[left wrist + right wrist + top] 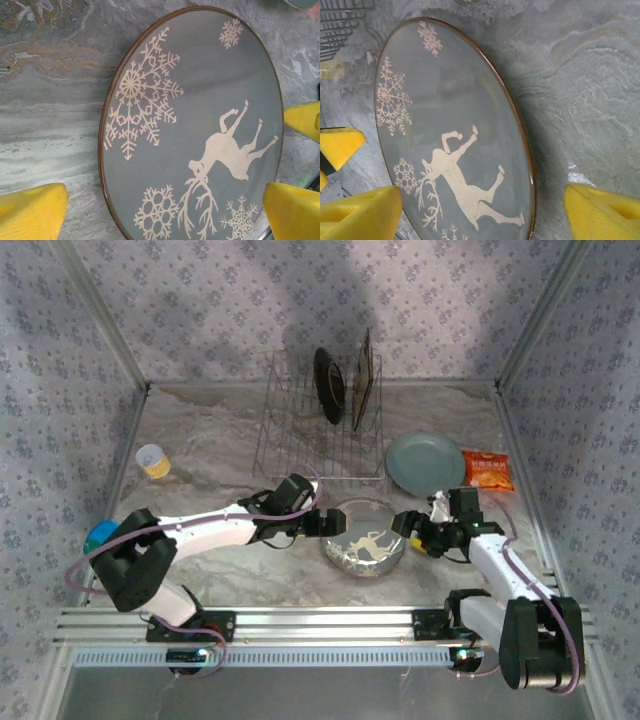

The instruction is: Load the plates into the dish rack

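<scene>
The greyish plate with the white deer [363, 537] lies on the table in front of the dish rack [322, 430]. My left gripper [335, 523] is at its left rim, open, its yellow fingers [30, 210] spread wide over the deer plate [195, 125]. At the plate's right rim is my right gripper [410, 530], also open, and the deer plate [450, 130] lies between its fingers [602, 212]. A dark-brown-rimmed round plate [329, 385] and a square plate [364, 380] stand upright in the rack. The pale grey-blue plate [425, 462] lies flat to the rack's right.
An orange snack packet [487, 471] lies beside the grey-blue plate. A small yellow cup [152, 460] stands at the left. Metal frame posts and patterned walls enclose the table. A corner of the rack [340, 20] is close to the deer plate.
</scene>
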Motion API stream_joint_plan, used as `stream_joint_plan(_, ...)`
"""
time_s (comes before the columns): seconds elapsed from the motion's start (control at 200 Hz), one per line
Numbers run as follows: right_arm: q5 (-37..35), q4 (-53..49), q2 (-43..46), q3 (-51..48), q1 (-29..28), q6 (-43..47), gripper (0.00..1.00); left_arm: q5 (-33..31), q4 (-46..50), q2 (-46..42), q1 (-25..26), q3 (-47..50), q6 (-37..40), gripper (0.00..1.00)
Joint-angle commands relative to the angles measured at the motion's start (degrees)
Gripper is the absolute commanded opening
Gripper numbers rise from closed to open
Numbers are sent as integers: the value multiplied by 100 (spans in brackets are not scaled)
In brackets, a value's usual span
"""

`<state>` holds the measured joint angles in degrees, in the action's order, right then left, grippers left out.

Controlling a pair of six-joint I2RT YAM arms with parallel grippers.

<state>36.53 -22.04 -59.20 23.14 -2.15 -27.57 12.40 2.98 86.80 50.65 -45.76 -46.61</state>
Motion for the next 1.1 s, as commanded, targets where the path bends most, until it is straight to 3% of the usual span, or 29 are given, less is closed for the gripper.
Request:
stream_joint_plan(0.0,109,169,-139,-79,-37,129,85,-57,-161,170,29,-70,-84,99)
stream_joint_plan(0.87,10,1046,-795,-114,-528,-167,74,148,-662,694,55,-337,-383,99)
stream_joint_plan(1.099,39,1221,-755,-173,-556,-309,61,192,-725,730,87,-388,-437,99)
